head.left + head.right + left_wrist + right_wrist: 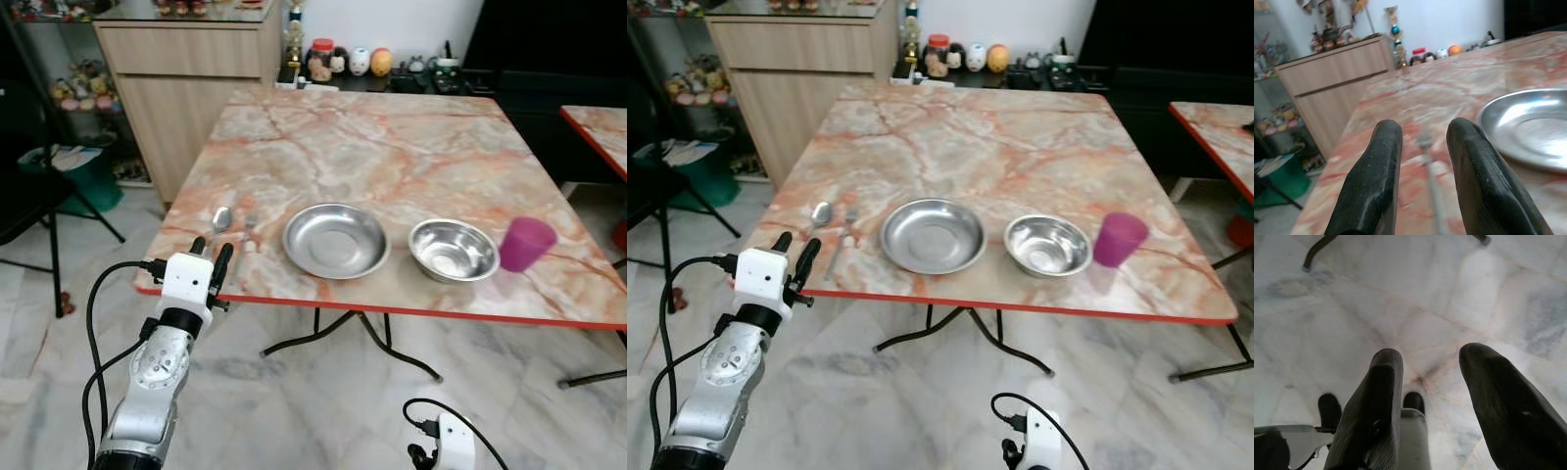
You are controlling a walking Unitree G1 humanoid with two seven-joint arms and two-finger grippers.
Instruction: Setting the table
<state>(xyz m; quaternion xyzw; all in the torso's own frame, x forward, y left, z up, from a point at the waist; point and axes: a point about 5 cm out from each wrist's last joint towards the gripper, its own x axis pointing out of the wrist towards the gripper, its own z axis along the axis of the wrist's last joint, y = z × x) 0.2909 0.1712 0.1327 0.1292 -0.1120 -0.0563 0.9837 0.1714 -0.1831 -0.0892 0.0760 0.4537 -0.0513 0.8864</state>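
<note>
While bowl [454, 250] sits empty, plate [335, 240] likewise

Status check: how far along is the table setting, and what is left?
Mostly laid: the shallow round steel plate, small steel bowl and pink plastic cup stand in a row along the marble table's near edge, with a metal spoon and metal fork left of the plate. In hand: nothing; the left gripper is open at the cutlery. Right gripper hangs open. Possibly left: straightening the cutlery.

one spoon [220, 218], one fork [246, 233], one steel plate [335, 240], one steel bowl [453, 250], one purple cup [526, 244]
</note>
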